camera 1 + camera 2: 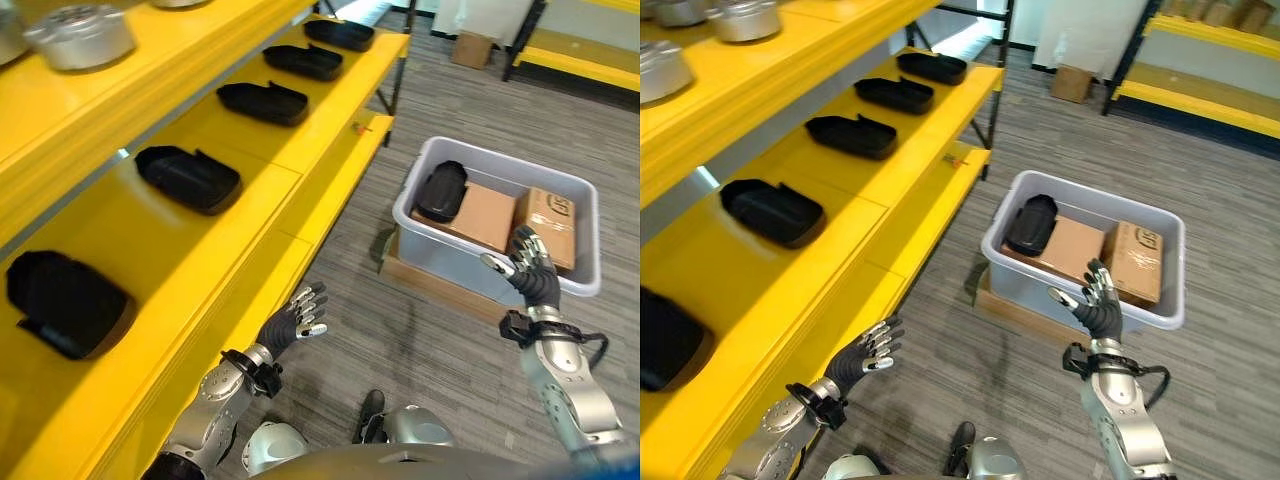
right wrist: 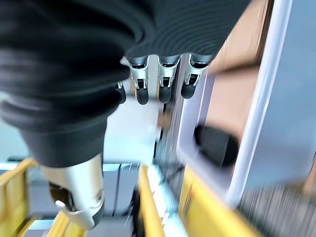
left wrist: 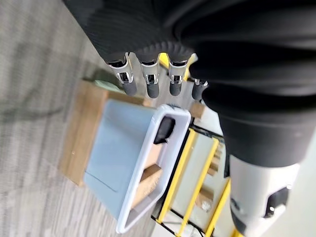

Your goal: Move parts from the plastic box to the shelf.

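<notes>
Shelving of bright yellow metal (image 1: 300,190) runs along the robot's left in the left eye view, with black moulded plastic parts lined up on it. One more black moulded part (image 1: 441,191) lies in the pale grey plastic box (image 1: 580,215) on the floor, propped on brown cardboard cartons (image 1: 487,215). The right hand (image 1: 532,270) hovers at the box's near rim, fingers spread and holding nothing.

Over to the right eye view: the left hand (image 1: 866,358) hangs by the shelf edge, fingers loose and empty.

Left wrist view: relaxed fingers (image 3: 150,81), box and part well beyond.

Right wrist view: straight fingers (image 2: 163,81) above the box rim, part past them.

That part looks light, rigid, smooth-skinned, so probably slippery; I'd wrap it across the narrow middle.
</notes>
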### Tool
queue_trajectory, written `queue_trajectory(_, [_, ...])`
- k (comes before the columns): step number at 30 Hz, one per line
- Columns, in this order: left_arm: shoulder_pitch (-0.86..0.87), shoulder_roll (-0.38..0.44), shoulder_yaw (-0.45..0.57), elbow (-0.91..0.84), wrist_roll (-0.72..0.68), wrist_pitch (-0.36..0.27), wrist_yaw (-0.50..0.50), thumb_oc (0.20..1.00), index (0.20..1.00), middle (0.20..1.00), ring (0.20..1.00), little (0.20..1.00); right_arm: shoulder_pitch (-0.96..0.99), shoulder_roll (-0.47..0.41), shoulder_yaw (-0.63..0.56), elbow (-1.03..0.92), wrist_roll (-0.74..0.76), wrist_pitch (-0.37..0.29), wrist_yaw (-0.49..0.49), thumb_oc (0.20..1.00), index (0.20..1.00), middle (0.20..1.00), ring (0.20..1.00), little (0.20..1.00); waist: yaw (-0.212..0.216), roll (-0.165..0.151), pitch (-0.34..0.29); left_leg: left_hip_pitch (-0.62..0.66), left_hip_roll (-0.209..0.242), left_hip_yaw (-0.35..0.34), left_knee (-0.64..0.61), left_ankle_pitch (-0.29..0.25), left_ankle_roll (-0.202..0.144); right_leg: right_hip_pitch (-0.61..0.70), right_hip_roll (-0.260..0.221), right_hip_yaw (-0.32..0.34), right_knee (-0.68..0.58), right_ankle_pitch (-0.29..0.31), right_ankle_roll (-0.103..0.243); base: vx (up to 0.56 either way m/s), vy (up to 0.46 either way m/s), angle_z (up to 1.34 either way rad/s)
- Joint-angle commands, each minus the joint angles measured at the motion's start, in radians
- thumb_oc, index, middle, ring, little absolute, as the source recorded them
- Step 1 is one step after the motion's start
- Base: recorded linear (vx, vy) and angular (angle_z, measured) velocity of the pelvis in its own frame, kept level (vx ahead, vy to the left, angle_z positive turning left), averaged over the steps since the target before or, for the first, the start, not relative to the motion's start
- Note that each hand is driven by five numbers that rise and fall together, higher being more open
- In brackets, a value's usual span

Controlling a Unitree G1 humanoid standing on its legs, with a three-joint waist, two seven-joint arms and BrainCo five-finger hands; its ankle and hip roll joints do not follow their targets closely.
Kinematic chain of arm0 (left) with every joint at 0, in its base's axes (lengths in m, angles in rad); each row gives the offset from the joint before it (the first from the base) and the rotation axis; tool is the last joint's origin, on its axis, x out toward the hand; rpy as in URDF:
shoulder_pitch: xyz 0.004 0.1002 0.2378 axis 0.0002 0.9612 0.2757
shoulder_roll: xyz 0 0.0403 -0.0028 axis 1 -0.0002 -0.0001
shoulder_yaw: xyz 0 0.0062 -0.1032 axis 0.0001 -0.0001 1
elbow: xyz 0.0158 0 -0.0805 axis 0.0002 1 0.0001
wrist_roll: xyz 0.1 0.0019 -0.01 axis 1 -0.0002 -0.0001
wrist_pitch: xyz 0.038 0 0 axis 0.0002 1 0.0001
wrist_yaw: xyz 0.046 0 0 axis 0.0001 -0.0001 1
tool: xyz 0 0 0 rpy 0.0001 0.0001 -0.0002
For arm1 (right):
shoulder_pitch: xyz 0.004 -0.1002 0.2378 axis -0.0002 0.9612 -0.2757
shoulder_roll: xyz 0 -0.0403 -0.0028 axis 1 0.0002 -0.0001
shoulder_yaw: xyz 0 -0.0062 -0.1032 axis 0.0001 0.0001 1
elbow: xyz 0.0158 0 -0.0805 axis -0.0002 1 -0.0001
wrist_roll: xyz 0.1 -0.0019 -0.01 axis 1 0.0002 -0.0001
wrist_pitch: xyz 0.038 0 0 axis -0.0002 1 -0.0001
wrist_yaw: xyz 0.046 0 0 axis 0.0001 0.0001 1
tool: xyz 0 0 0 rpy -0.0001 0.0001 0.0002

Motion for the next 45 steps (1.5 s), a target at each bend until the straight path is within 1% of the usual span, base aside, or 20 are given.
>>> queue_trajectory(1, [0.035,0.007,0.012,-0.110,-0.056,-0.046,0.009,1.000,1.000,1.000,1.000,1.000,-0.051,0.001,-0.081,-0.036,-0.050,-0.052,-0.065,1.000,1.000,1.000,1.000,1.000,0.027,-0.021,0.042,0.023,-0.024,0.048,0.020,-0.011,0.029,0.087,-0.158,-0.026,-0.028,0.083,0.186,0.21,-0.530,-0.82])
queue_trajectory(3, [0.041,-0.015,0.031,-0.112,-0.124,-0.007,0.041,1.000,1.000,1.000,1.000,1.000,0.000,0.001,-0.124,0.032,-0.028,-0.045,-0.041,1.000,1.000,1.000,1.000,1.000,-0.008,-0.034,0.039,0.034,0.020,0.060,0.065,-0.005,0.006,0.071,-0.131,0.005,-0.012,0.059,0.157,0.29,-0.656,-0.45])
queue_trajectory(5, [0.036,-0.033,0.054,-0.102,-0.128,-0.011,0.095,1.000,1.000,1.000,1.000,1.000,0.031,-0.012,-0.125,0.075,-0.026,-0.091,0.030,1.000,1.000,1.000,1.000,1.000,-0.029,-0.034,0.039,0.058,0.078,0.062,0.073,0.070,-0.056,0.052,-0.104,0.027,-0.008,0.041,0.132,0.26,-0.686,-0.80])
queue_trajectory(8, [0.009,-0.035,0.066,-0.096,-0.124,-0.023,0.152,1.000,1.000,1.000,1.000,1.000,0.027,-0.020,-0.091,0.093,-0.023,-0.109,0.069,1.000,1.000,1.000,1.000,1.000,-0.022,-0.028,0.037,0.052,0.071,0.012,0.072,0.088,-0.066,0.039,-0.094,0.048,0.027,0.013,0.121,0.08,-0.235,-1.01])
queue_trajectory(11, [-0.008,-0.032,0.073,-0.097,-0.120,-0.023,0.194,1.000,1.000,1.000,1.000,1.000,0.014,-0.028,-0.061,0.106,-0.029,-0.115,0.104,1.000,1.000,1.000,1.000,1.000,-0.010,-0.024,0.038,0.043,0.026,-0.056,0.062,0.054,-0.046,0.030,-0.094,0.067,0.051,0.001,0.121,0.04,-0.050,-0.70])
queue_trajectory(13, [-0.029,-0.032,0.091,-0.109,-0.140,-0.002,0.245,1.000,1.000,1.000,1.000,1.000,-0.014,-0.025,-0.005,0.139,-0.015,-0.103,0.144,1.000,1.000,1.000,1.000,1.000,0.020,-0.012,0.041,0.023,-0.109,-0.178,0.028,-0.045,0.010,0.037,-0.096,0.105,0.046,0.017,0.136,0.14,0.016,-0.70])
queue_trajectory(14, [-0.036,-0.033,0.093,-0.109,-0.136,0.006,0.250,1.000,1.000,1.000,1.000,1.000,-0.020,-0.019,0.008,0.147,-0.014,-0.108,0.144,1.000,1.000,1.000,1.000,1.000,0.025,-0.008,0.041,0.016,-0.137,-0.193,0.007,-0.051,0.015,0.044,-0.093,0.115,0.034,0.027,0.144,0.17,0.028,-0.64])
queue_trajectory(16, [-0.043,-0.031,0.091,-0.108,-0.126,0.020,0.253,1.000,1.000,1.000,1.000,1.000,-0.020,-0.005,0.025,0.145,-0.013,-0.127,0.135,1.000,1.000,1.000,1.000,1.000,0.028,0.001,0.040,-0.002,-0.160,-0.196,-0.047,-0.021,0.006,0.062,-0.085,0.126,0.010,0.035,0.156,0.13,0.039,-0.94])
queue_trajectory(18, [-0.041,-0.034,0.081,-0.095,-0.096,0.012,0.256,1.000,1.000,1.000,1.000,1.000,-0.012,0.010,0.044,0.132,-0.018,-0.142,0.138,1.000,1.000,1.000,1.000,1.000,0.035,0.010,0.040,-0.044,-0.163,-0.200,-0.120,0.058,-0.016,0.090,-0.080,0.135,-0.018,0.036,0.163,0.14,0.112,0.06])
queue_trajectory(19, [-0.033,-0.036,0.081,-0.094,-0.096,0.004,0.254,1.000,1.000,1.000,1.000,1.000,-0.011,0.010,0.055,0.127,-0.022,-0.147,0.141,1.000,1.000,1.000,1.000,1.000,0.048,0.014,0.043,-0.064,-0.161,-0.228,-0.137,0.087,-0.023,0.102,-0.077,0.142,-0.019,0.029,0.159,0.20,0.230,0.19])
queue_trajectory(20, [-0.013,-0.040,0.090,-0.103,-0.084,-0.011,0.264,1.000,1.000,1.000,1.000,1.000,-0.017,0.007,0.073,0.121,-0.027,-0.155,0.153,1.000,1.000,1.000,1.000,1.000,0.081,0.017,0.053,-0.104,-0.164,-0.337,-0.125,0.098,-0.022,0.111,-0.076,0.179,0.003,0.006,0.149,0.18,0.231,-0.49])
queue_trajectory(21, [-0.007,-0.036,0.097,-0.104,-0.065,-0.020,0.258,1.000,1.000,1.000,1.000,1.000,-0.024,0.009,0.081,0.124,-0.033,-0.157,0.151,1.000,1.000,1.000,1.000,1.000,0.091,0.019,0.058,-0.109,-0.171,-0.368,-0.118,0.089,-0.016,0.112,-0.078,0.192,0.024,-0.013,0.146,0.17,0.244,-0.95])
queue_trajectory(25, [-0.015,-0.027,0.096,-0.092,-0.053,-0.024,0.227,1.000,1.000,1.000,1.000,1.000,-0.037,0.009,0.102,0.110,-0.020,-0.157,0.142,1.000,1.000,1.000,1.000,1.000,0.090,0.019,0.040,-0.067,-0.192,-0.336,-0.113,0.052,0.006,0.135,-0.087,0.170,0.020,-0.017,0.151,0.12,0.179,-0.85])
queue_trajectory(31, [-0.040,-0.013,0.083,-0.065,-0.039,-0.029,0.193,1.000,1.000,1.000,1.000,1.000,-0.036,0.037,0.111,0.111,-0.048,-0.157,0.139,1.000,1.000,1.000,1.000,1.000,0.078,0.020,0.010,0.000,-0.258,-0.313,-0.168,0.004,0.055,0.127,-0.086,0.172,0.032,-0.017,0.177,0.14,0.166,0.04])
queue_trajectory(36, [-0.031,-0.004,0.083,-0.066,-0.034,-0.015,0.186,1.000,1.000,1.000,1.000,1.000,-0.043,0.043,0.109,0.097,-0.093,-0.171,0.132,1.000,1.000,1.000,1.000,1.000,0.085,0.016,0.002,0.019,-0.285,-0.310,-0.208,0.000,0.071,0.110,-0.078,0.164,0.056,-0.018,0.192,0.08,0.105,0.00])
queue_trajectory(39, [-0.036,0.006,0.081,-0.070,-0.022,0.010,0.172,1.000,1.000,1.000,1.000,1.000,-0.070,0.035,0.105,0.090,-0.089,-0.148,0.095,1.000,1.000,1.000,1.000,1.000,0.097,0.010,0.001,0.016,-0.312,-0.315,-0.232,-0.011,0.100,0.063,-0.075,0.158,0.175,-0.004,0.216,0.08,0.203,-0.04])
queue_trajectory(41, [-0.036,0.014,0.092,-0.074,-0.021,0.032,0.162,1.000,1.000,1.000,1.000,1.000,-0.087,0.038,0.103,0.087,-0.087,-0.135,0.078,1.000,1.000,1.000,1.000,1.000,0.104,0.024,0.010,0.034,-0.331,-0.324,-0.251,-0.027,0.137,-0.043,-0.118,0.150,0.423,0.045,0.273,0.06,0.236,-0.01])
queue_trajectory(43, [-0.031,0.019,0.098,-0.074,-0.006,0.041,0.171,1.000,1.000,1.000,1.000,1.000,-0.093,0.046,0.105,0.078,-0.085,-0.115,0.067,1.000,1.000,1.000,1.000,1.000,0.107,0.030,0.017,0.047,-0.340,-0.329,-0.252,-0.041,0.155,-0.122,-0.157,0.152,0.552,0.076,0.303,0.05,0.126,0.07])
queue_trajectory(44, [-0.028,0.020,0.098,-0.075,-0.007,0.041,0.174,1.000,1.000,1.000,1.000,1.000,-0.093,0.048,0.107,0.076,-0.083,-0.112,0.065,1.000,1.000,1.000,1.000,1.000,0.108,0.031,0.018,0.050,-0.343,-0.330,-0.252,-0.045,0.158,-0.140,-0.170,0.153,0.569,0.082,0.308,0.09,0.019,0.01])
queue_trajectory(45, [-0.019,0.023,0.101,-0.078,-0.018,0.044,0.189,1.000,1.000,1.000,1.000,1.000,-0.095,0.059,0.110,0.075,-0.098,-0.118,0.071,1.000,1.000,1.000,1.000,1.000,0.112,0.033,0.024,0.062,-0.341,-0.327,-0.252,-0.054,0.154,-0.159,-0.212,0.125,0.513,0.107,0.310,0.07,-0.022,0.00])
